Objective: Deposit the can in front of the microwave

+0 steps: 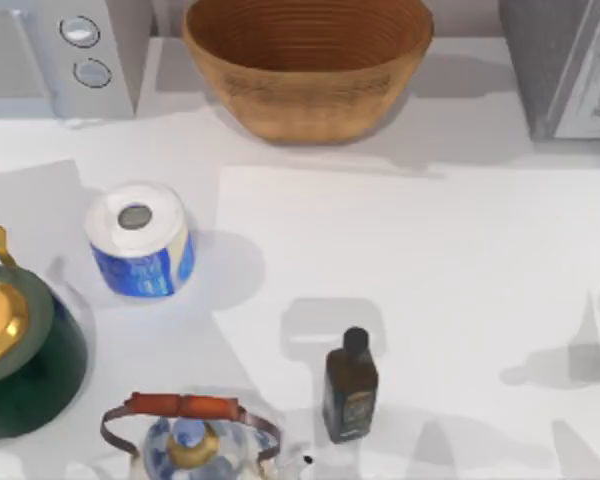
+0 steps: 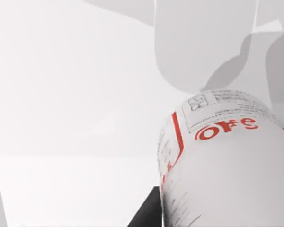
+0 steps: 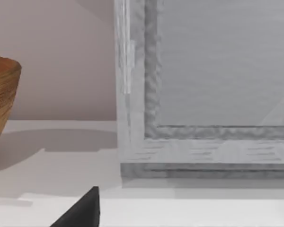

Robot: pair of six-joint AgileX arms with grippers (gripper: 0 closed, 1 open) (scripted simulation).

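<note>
One can point(image 2: 227, 161) sits close against my left hand, grip state unclear; microwave point(image 1: 70, 55) lies far left.

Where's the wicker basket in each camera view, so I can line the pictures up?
Top view: wicker basket at the back, centre.
Right wrist view: the basket's side, next to the grey appliance.
Left wrist view: faces the can over the white table.
Shared landmark: that grey appliance, at the top view's back right.
</note>
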